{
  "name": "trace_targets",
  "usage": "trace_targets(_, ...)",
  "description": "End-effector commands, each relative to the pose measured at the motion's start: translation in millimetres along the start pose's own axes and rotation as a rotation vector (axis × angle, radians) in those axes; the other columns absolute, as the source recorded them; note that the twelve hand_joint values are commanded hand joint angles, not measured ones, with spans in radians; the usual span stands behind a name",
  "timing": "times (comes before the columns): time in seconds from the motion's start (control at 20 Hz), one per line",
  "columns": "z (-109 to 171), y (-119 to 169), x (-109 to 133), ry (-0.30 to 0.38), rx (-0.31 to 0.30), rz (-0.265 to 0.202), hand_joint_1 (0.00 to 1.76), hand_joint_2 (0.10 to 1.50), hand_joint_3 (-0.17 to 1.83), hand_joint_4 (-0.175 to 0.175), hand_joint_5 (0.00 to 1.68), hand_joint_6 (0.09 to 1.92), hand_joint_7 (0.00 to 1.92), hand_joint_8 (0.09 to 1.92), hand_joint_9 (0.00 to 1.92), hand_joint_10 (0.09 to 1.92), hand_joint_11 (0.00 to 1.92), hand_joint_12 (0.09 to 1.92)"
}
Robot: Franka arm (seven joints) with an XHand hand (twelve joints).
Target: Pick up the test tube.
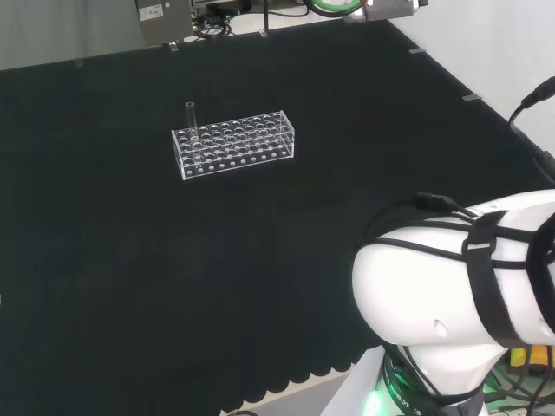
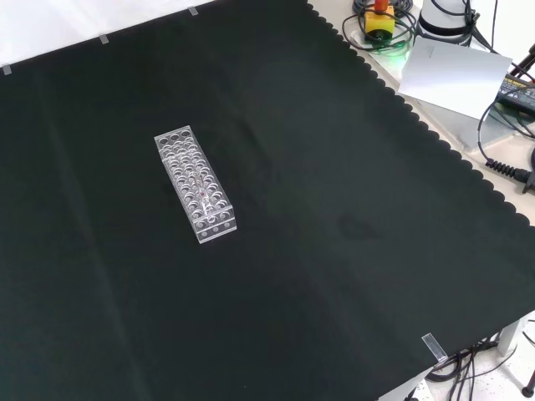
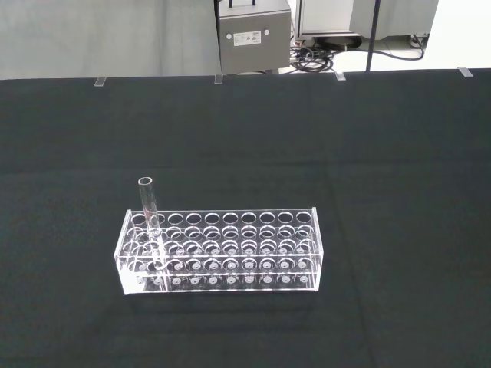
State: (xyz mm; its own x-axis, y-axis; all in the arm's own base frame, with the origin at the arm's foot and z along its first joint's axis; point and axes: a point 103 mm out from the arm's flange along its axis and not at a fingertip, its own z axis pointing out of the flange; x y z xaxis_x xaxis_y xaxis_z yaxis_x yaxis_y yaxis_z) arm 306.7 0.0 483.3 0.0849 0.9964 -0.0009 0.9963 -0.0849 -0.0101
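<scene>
White arm link (image 1: 460, 286) foremost; test tube (image 3: 150, 222) stands upright in rack (image 3: 230, 253); hand open.

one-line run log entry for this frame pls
phase: pre-reach | test tube: upright in second hole from end of clear rack | rack: on black cloth | tube untouched

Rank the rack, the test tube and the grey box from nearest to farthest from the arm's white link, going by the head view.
Measured from the white link at the view's lower right:
1. Rack: mid-cloth, its right end closest to the link.
2. Test tube: upright near the rack's far left end.
3. Grey box: beyond the cloth's far edge, at the view's top.
</scene>
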Motion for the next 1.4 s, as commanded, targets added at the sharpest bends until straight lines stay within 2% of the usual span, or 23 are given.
trace_targets(0.05,1.2,-0.4,-0.5,-0.011,-0.004,0.002,0.41,0.79,0.47,-0.033,0.00,0.09,0.00,0.09,0.00,0.09,0.00,0.77)
trace_targets(0.2,3.6,0.2,-2.5,-0.012,0.002,0.006,0.40,0.88,0.30,-0.033,0.00,0.09,0.00,0.09,0.00,0.09,0.00,0.73)
trace_targets(0.55,6.8,19.9,0.6,-0.016,0.019,-0.028,0.40,0.91,0.23,-0.033,0.00,0.09,0.00,0.09,0.01,0.09,0.00,0.76)
trace_targets(0.85,14.5,55.4,10.0,-0.017,0.067,-0.068,0.41,0.94,0.16,-0.037,0.00,0.09,0.03,0.09,0.04,0.09,0.00,0.94)
trace_targets(1.0,22.7,76.8,18.9,-0.041,0.095,-0.100,0.41,0.97,0.12,-0.039,0.00,0.09,0.05,0.09,0.01,0.23,0.00,1.03)
trace_targets(1.1,29.1,89.3,24.1,-0.048,0.111,-0.115,0.42,0.97,0.11,-0.040,0.00,0.09,0.05,0.11,0.00,0.27,0.00,1.06)
trace_targets(1.4,50.2,126.2,37.6,-0.066,0.161,-0.159,0.43,0.98,0.08,-0.043,0.00,0.09,0.00,0.34,0.00,0.36,0.00,1.12)
